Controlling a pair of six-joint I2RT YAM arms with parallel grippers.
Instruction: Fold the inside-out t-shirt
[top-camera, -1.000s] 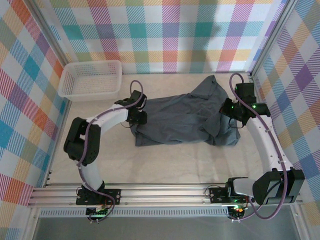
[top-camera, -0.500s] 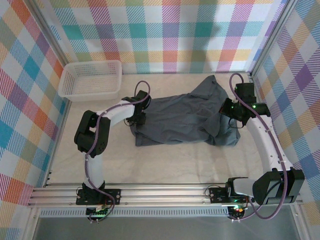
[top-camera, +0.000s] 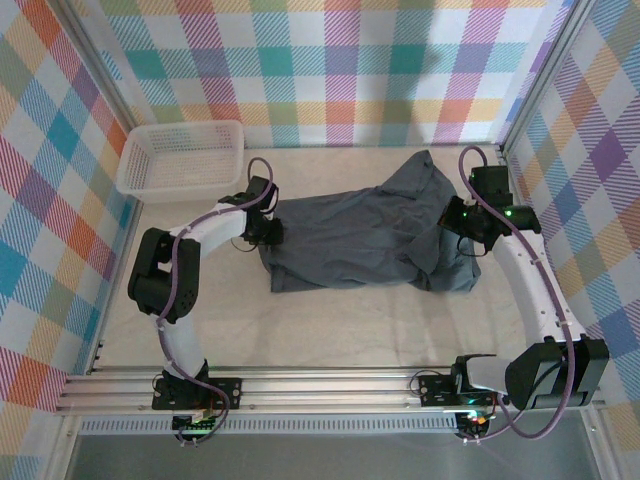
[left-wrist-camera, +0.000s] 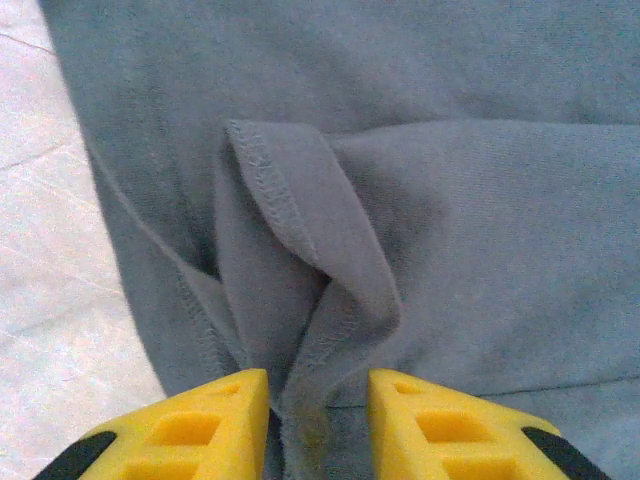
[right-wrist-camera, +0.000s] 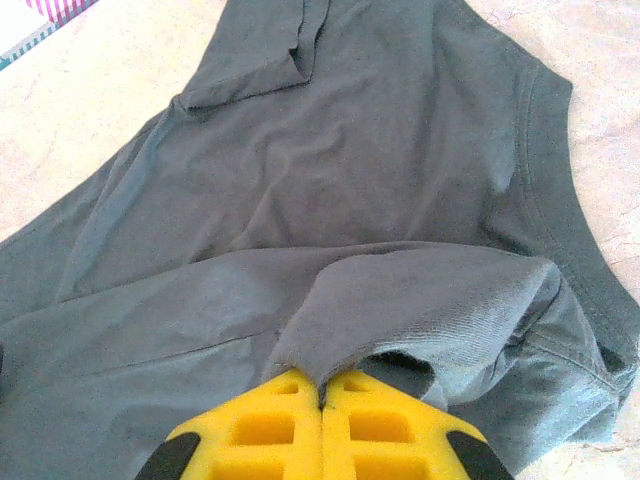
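The inside-out t-shirt (top-camera: 360, 235) is dark slate-grey and lies crumpled across the middle of the table. My left gripper (top-camera: 266, 230) is at its left edge. In the left wrist view a raised, stitched fold of the t-shirt (left-wrist-camera: 300, 250) runs down between the yellow fingers of the left gripper (left-wrist-camera: 318, 405). The fingers stand narrowly apart, the left one against the fold, the right one a little clear of it. My right gripper (top-camera: 457, 224) is at the shirt's right end. There the right gripper (right-wrist-camera: 322, 385) is shut on a lifted flap of the t-shirt (right-wrist-camera: 420, 290).
A white mesh basket (top-camera: 180, 128) stands at the back left corner, beyond the left arm. Checked walls close in the table on three sides. Bare table lies in front of the shirt, towards the arm bases.
My left gripper has slid a little to the left along the shirt's edge, its elbow swinging out left, and its fingers have drawn closer. The right arm has stayed still.
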